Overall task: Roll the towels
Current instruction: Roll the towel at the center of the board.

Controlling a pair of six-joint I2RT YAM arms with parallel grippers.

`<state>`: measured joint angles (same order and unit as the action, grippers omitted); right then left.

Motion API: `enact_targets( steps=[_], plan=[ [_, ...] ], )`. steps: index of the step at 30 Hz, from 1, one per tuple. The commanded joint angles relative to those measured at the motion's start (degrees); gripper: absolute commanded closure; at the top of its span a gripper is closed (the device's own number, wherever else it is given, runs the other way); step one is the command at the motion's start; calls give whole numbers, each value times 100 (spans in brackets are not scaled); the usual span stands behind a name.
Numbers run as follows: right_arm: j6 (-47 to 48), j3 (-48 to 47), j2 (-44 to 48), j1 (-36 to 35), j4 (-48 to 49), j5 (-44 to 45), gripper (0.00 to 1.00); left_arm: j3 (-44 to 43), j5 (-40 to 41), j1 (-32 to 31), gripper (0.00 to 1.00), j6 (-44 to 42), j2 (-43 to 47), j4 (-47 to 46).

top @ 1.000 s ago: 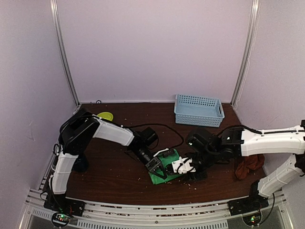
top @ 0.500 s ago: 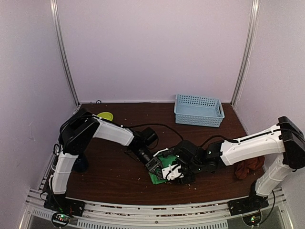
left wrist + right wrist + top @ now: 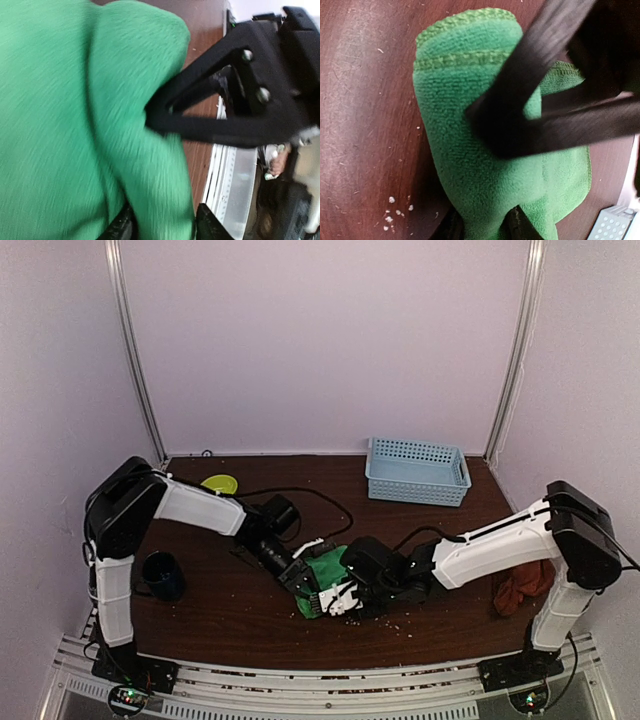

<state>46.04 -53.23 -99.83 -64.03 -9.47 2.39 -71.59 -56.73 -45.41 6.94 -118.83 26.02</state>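
Top external view: the green towel (image 3: 326,568) lies bunched and partly rolled at the near centre of the bench (image 3: 225,625). Both arms converge on it from opposite sides.

Left end effector (image 3: 162,227): the fingers straddle a thick fold. They are opening.

Right end effector (image 3: 484,226): the fingers are closing on a ridge of the same towel near its hemmed, rolled end.

Judged purpose: the left end effector opens while the right closes to take hold of the towel. Each end effector crosses the other's wrist view, so clearance between them is minimal and contact is a risk.

The rust towel (image 3: 520,588) lies crumpled and unrolled at the right edge, beside the right arm. Basket (image 3: 417,471), disc (image 3: 220,483) and mug (image 3: 160,575) stand well apart from the work. Crumbs (image 3: 395,210) litter the bench.
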Motion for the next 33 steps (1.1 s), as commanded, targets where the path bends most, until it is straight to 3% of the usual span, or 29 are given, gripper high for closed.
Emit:
enact_targets(
  steps=[1, 7, 14, 18, 23, 26, 29, 33],
  plan=[
    [0, -144, -563, 112, -975, 162, 76, 645, 821, 481, 53, 279, 1088, -71],
    [-326, -1085, -839, 215, -2050, -414, 86, 798, 2139, 599, 48, 203, 2205, -6],
    [-1042, -3447, -1770, 328, -5079, -1773, 93, 1609, 4213, 588, 45, 154, 4473, -833],
    [-1338, -4652, -2417, 367, -6681, -2486, 97, 1858, 4537, 499, 43, -299, 5635, -932],
    [-1573, -5066, -2705, 689, -6744, -3151, 97, 2094, 5005, -324, 39, -1055, 6518, -914],
    [-1546, -5421, -3185, 1064, -6817, -3282, 97, 1972, 5898, -1429, 35, -1444, 6332, -742],
    [-1569, -5832, -3658, 1404, -6837, -3449, 99, 1619, 6532, -2382, 35, -1735, 5406, -562],
    [-1624, -6287, -4137, 1732, -6837, -3650, 99, 1382, 6955, -3006, 37, -2049, 4255, -557]
  ],
)
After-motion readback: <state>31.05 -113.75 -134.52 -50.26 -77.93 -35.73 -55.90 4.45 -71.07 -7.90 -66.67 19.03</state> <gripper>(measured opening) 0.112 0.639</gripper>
